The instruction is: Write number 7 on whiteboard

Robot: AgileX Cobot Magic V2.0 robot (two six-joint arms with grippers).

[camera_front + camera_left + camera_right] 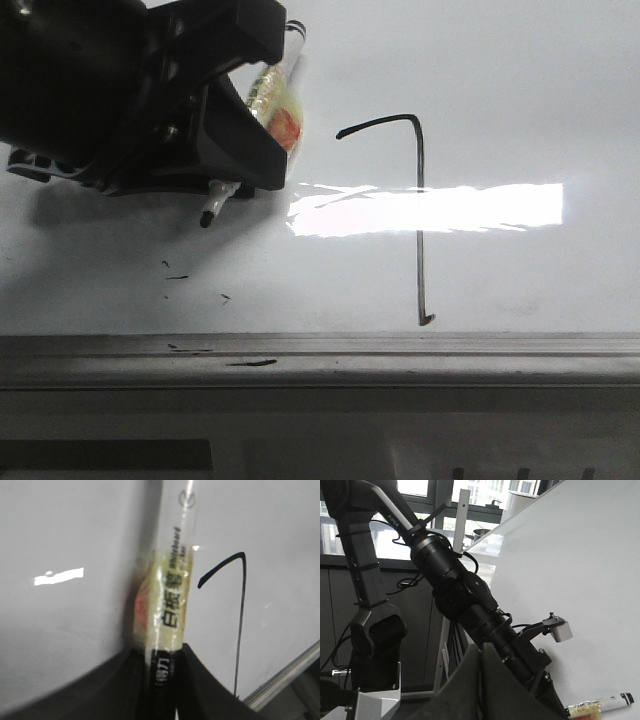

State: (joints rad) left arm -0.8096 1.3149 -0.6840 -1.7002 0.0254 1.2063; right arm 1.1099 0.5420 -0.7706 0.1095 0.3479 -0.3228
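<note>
The number 7 [420,210] is drawn in thin black line on the whiteboard [520,80]: a short curved top bar and a long stem ending in a small hook near the rail. It also shows in the left wrist view [241,610]. My left gripper [215,130] is shut on a whiteboard marker [275,95] wrapped in yellowish tape; the marker's black tip [206,220] hangs left of the 7, apart from its line. The marker shows between the left fingers [172,595]. My right gripper [481,652] is shut and empty, away from the board.
A grey metal rail [400,355] runs along the board's near edge. Small black flecks [180,275] and dashes lie left of the 7 and on the rail. The left arm [465,595] and its stand fill the right wrist view.
</note>
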